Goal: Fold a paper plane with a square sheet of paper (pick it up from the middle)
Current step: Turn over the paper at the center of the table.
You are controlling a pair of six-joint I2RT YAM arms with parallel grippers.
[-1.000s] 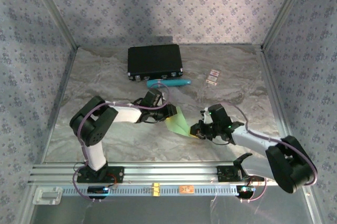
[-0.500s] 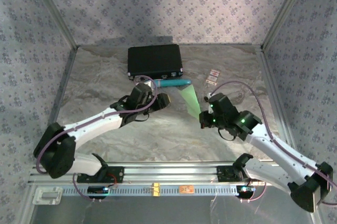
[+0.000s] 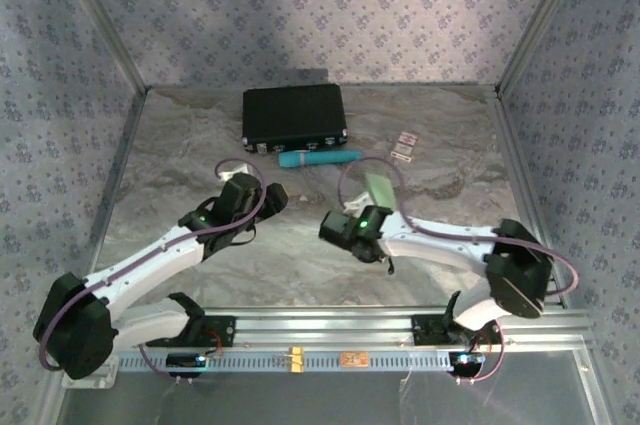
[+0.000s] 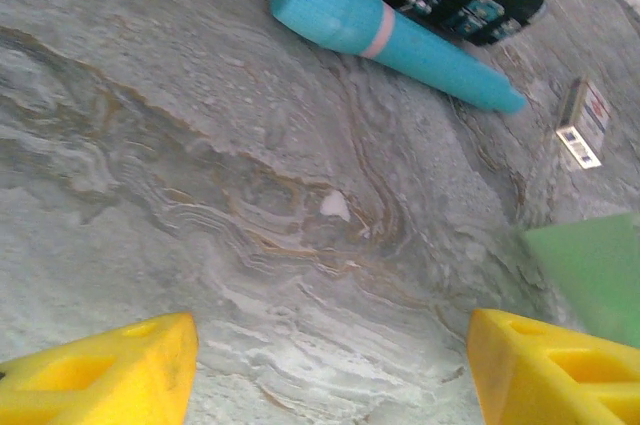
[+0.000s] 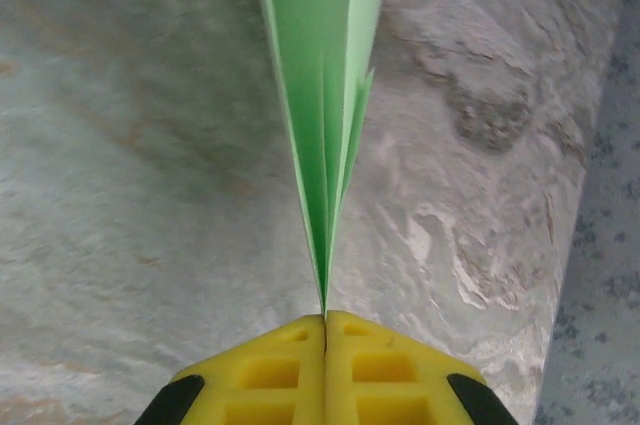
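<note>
The pale green paper (image 5: 322,95) is folded into a narrow, layered dart shape like a paper plane. My right gripper (image 5: 324,317) is shut on its near tip, and the paper fans away from the yellow fingers above the table. From above, the folded paper (image 3: 380,186) rises up and to the right of the right gripper (image 3: 368,208) near the table's middle. My left gripper (image 3: 272,195) sits to the left of it, apart. Its yellow fingers (image 4: 100,375) stand wide open with bare table between them, and a corner of the green paper (image 4: 595,265) shows at the right edge.
A black case (image 3: 294,115) lies at the back, with a teal cylindrical tube (image 3: 318,157) in front of it. One small box lies to the tube's right. In the left wrist view the tube (image 4: 390,35) and the box (image 4: 583,125) lie ahead. Walls enclose the marbled table (image 3: 200,145).
My left gripper has opened, let go of the paper and drawn back to the left. My right arm has folded its elbow back, keeping the paper pinched and lifting it toward the table's middle.
</note>
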